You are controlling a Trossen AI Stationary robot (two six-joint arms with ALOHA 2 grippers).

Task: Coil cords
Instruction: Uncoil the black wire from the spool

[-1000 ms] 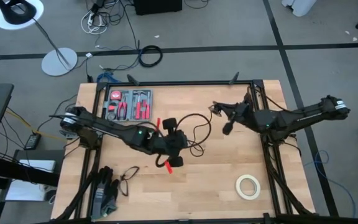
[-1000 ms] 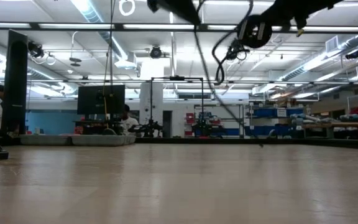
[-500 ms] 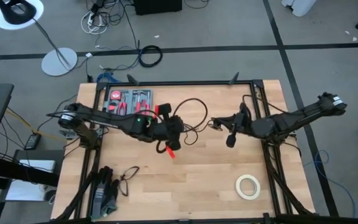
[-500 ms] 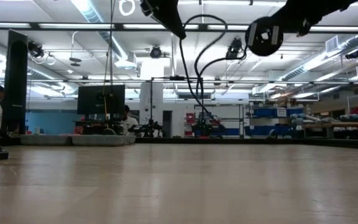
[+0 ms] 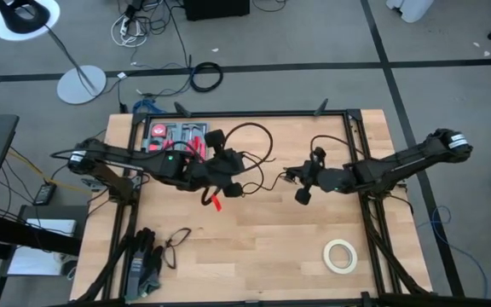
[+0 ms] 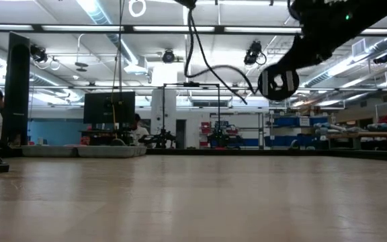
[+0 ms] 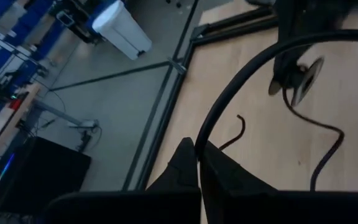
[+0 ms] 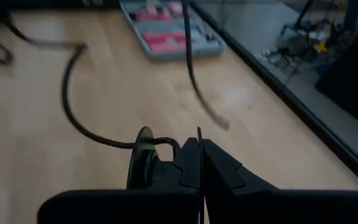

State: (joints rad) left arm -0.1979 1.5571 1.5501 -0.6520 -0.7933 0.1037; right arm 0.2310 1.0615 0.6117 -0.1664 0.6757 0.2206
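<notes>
- wooden table (image 5: pixel 262 247) lies below both raised pincers.
- left gripper (image 5: pixel 231 176) is pinched tight on the cord (image 5: pixel 250 128), which arcs up and away from it.
- right gripper (image 5: pixel 292 176) clamps the cord's other stretch, its chunky end piece (image 5: pixel 302 195) just beside the fingers.

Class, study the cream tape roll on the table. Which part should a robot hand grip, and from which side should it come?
Pinch the ring wall of the tape roll, one finger in the hole and one outside, coming straight down. It lies flat, hole up, with bare wood around it. The left hand and right hand are mid-table, both shut on the cord.
</notes>
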